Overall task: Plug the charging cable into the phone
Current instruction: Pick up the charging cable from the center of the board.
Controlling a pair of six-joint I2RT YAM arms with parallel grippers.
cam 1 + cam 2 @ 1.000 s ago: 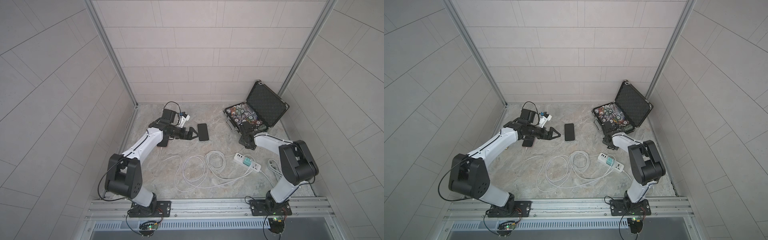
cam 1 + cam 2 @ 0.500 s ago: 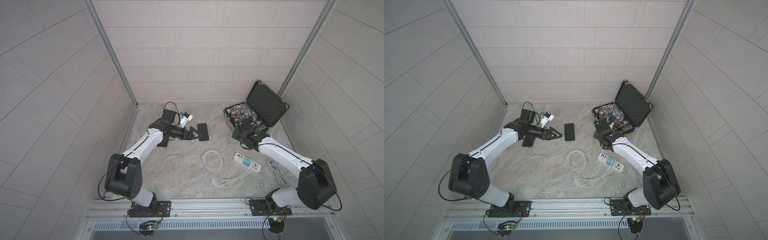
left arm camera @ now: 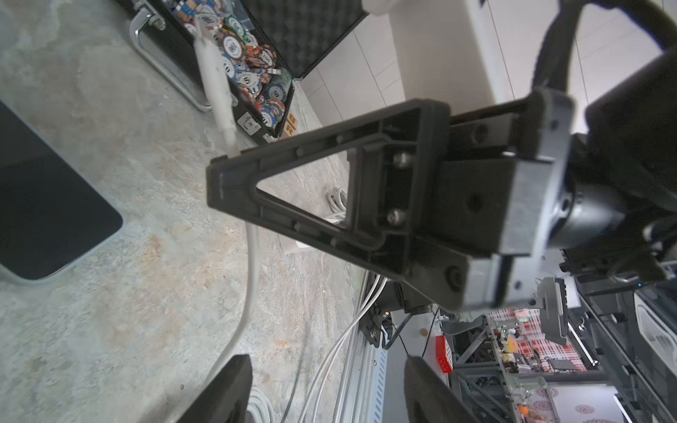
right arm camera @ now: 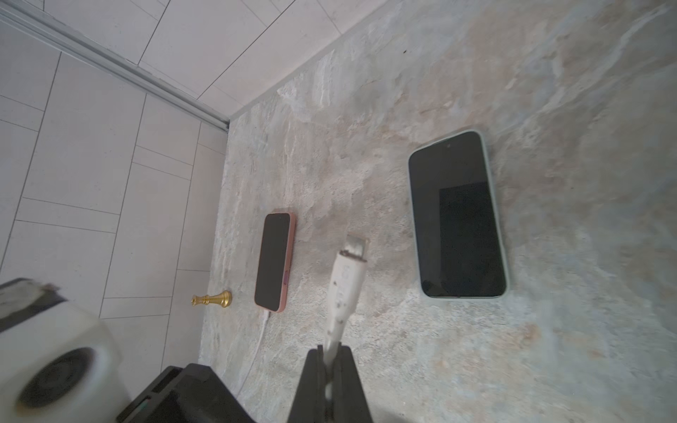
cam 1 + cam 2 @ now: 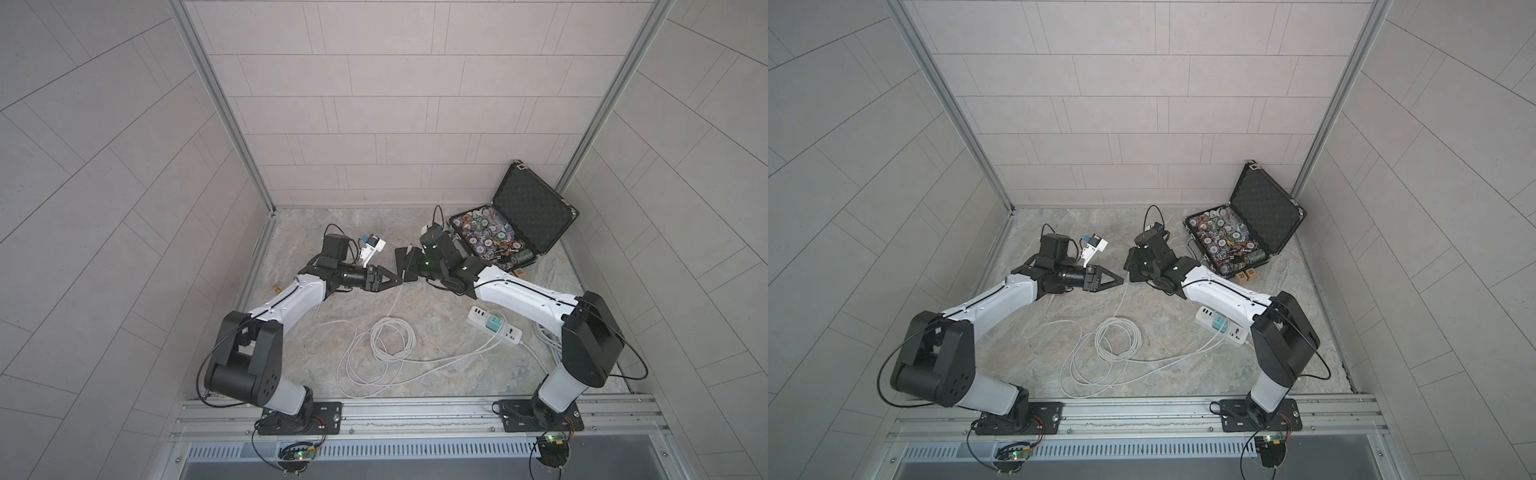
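The right gripper, closed on the thin white charging cable just behind its plug, holds the plug near the flat, black-screened, pale-edged phone, which lies with its long axis roughly parallel to the plug; the left gripper stands part-open, empty.

The left arm and the right arm are built alike. Smooth white shells cover the long links, each with a thin black line along it, and the joints sit in matte black housings. The shoulder block is boxy and black, dotted with small holes, and a thin black cable loops beside it. Black base plates carry small screws. A little circuit board with a green light hangs below on wires. The jaws are black ribbed open triangles; one shows two silver screws at its root.
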